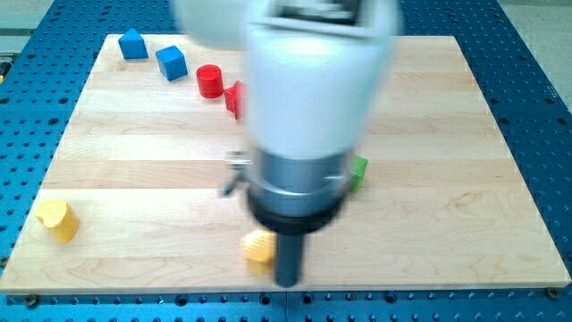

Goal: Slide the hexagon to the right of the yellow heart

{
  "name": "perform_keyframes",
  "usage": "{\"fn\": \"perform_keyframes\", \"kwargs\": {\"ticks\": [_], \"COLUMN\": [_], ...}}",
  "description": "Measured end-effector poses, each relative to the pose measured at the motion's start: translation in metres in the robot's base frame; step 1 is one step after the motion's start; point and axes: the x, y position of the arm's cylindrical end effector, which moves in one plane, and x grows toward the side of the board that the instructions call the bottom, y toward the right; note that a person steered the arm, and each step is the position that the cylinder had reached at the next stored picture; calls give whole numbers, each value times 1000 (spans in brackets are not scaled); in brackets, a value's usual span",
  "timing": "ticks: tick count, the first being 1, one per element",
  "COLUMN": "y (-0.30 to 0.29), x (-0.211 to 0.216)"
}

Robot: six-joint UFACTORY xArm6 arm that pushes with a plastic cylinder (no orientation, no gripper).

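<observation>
My tip [287,281] sits low in the middle of the frame, just right of a yellow block [259,249]; whether they touch, I cannot tell. I cannot make out that block's shape, so I am not sure it is the hexagon. My end effector is only a rod and holds nothing. Another yellow block [55,219], maybe the heart, waits far away at the lower left of the worktop [465,179]. I think the job is mostly left to do.

My tip [287,281] sits just right of a block [259,250].
</observation>
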Motion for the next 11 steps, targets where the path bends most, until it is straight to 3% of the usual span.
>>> {"fn": "perform_keyframes", "kwargs": {"ticks": [1,2,3,6,7,8,9,10,11], "y": [-79,-82,-118,-131,-176,-176,-132,-124,-152], "x": [-28,-61,-64,-139,-139,-111,-105,-98,-96]}}
